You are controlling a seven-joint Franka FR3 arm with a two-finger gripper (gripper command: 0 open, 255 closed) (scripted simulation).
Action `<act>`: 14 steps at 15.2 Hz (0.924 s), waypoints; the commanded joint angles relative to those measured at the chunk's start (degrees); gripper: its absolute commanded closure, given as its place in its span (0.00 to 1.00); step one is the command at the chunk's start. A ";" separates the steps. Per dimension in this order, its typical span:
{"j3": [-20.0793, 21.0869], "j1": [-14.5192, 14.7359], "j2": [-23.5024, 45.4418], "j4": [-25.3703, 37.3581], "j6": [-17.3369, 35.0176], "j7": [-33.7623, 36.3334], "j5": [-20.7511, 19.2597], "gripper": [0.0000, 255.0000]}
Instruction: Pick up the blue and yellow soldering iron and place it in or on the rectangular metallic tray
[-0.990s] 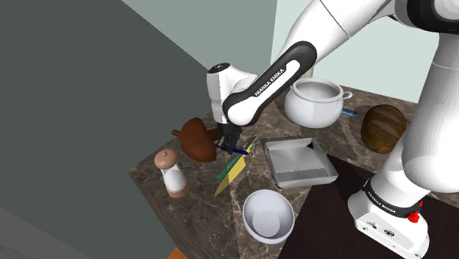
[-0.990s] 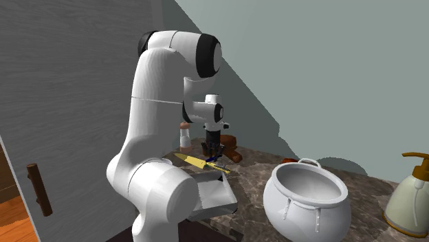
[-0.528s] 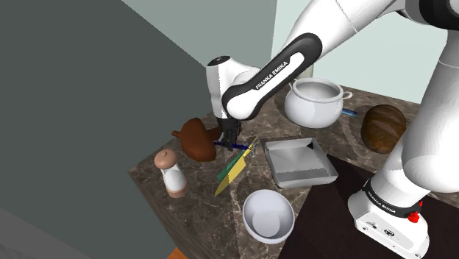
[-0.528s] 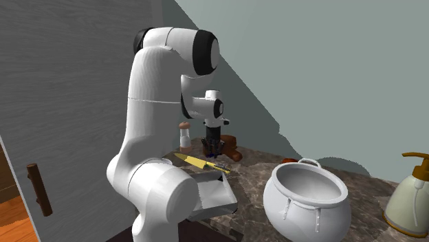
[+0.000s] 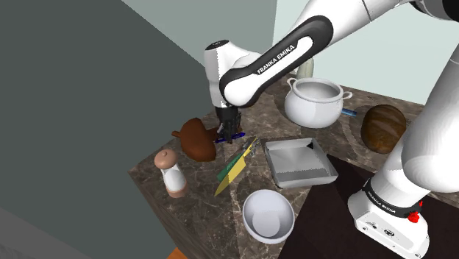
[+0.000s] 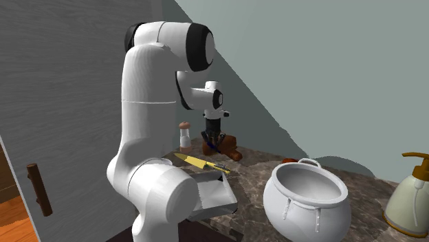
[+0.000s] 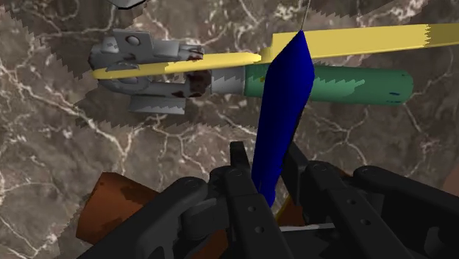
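Observation:
My gripper (image 5: 229, 132) is shut on the soldering iron (image 5: 235, 137), clasping its blue handle (image 7: 279, 110) between the fingers. The iron hangs in the air a little above the dark marble counter (image 5: 198, 176), and its thin tip points away from the hand. In the second exterior view the gripper (image 6: 214, 142) hovers over the counter's far end with the iron (image 6: 217, 144) in it. The rectangular grey tray (image 5: 298, 162) lies on the counter towards the shoulder view's right of the gripper. It also shows as the tray (image 6: 214, 194) behind the arm's base.
Under the gripper lies a yellow and green tool (image 5: 235, 165) beside a brown object (image 5: 197, 138). A shaker (image 5: 171, 173), a white bowl (image 5: 268, 215), a white pot (image 5: 316, 101) and a brown round thing (image 5: 383, 126) also stand on the counter. A soap dispenser (image 6: 409, 196) stands beyond the pot.
The gripper has risen from the counter with the soldering iron in it, and the arm's elbow has lifted. The yellow and green tool stayed where it lay.

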 commanded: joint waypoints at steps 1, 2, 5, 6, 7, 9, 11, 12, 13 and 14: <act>0.07 -0.07 -0.95 0.57 -1.44 -0.31 0.44 1.00; 0.10 -0.10 -1.40 0.87 -2.16 -0.47 0.66 1.00; 0.16 -0.18 -2.68 1.85 -4.32 -0.91 1.24 1.00; 0.17 -0.20 -3.08 2.20 -5.05 -1.05 1.42 1.00; 0.18 -0.22 -3.48 2.56 -5.78 -1.18 1.59 1.00; 0.20 -0.26 -4.23 3.32 -7.24 -1.43 1.92 1.00; 0.05 -0.57 -6.83 1.04 -7.39 -2.40 2.88 1.00; -0.14 -0.81 -9.11 -1.54 -6.95 -3.29 3.69 1.00; -0.38 -0.99 -11.40 -4.06 -6.58 -4.19 4.49 1.00; -0.68 -1.10 -13.69 -6.51 -6.29 -5.11 5.26 1.00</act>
